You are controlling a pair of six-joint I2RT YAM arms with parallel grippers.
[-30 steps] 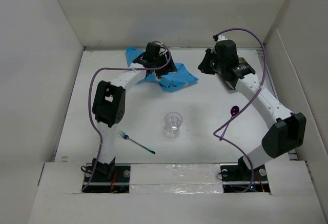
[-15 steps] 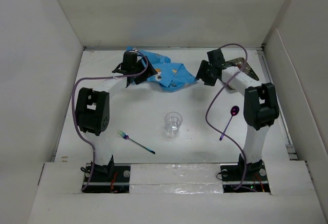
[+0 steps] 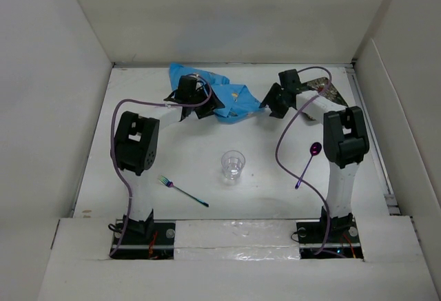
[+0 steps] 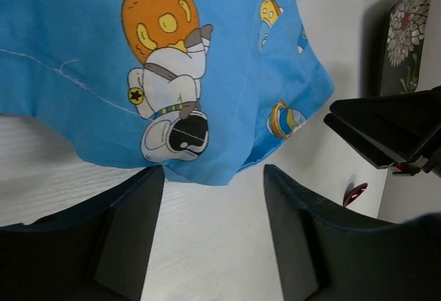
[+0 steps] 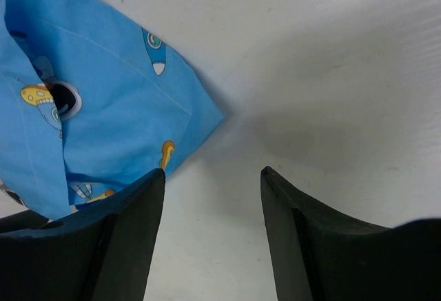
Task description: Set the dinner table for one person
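Plain white walls (image 3: pixel 227 12) all around

Blue space-print placemat (image 3: pixel 231 101) is lying all bunched up by the far edge of the table (image 3: pixel 269 201), astronaut + planet pics showing. Clear plastic cup (image 3: pixel 233 166) is standing upright approx mid-table, nothing touching it. Rainbow-ish fork (image 3: pixel 185 192) is lying diagonal towards the near L corner. Purple spoon (image 3: pixel 308 165) is lying over on the R side, well apart from the cup. Dark flowery plate (image 3: pixel 332 91) is sitting near the far R corner, only partly showing.
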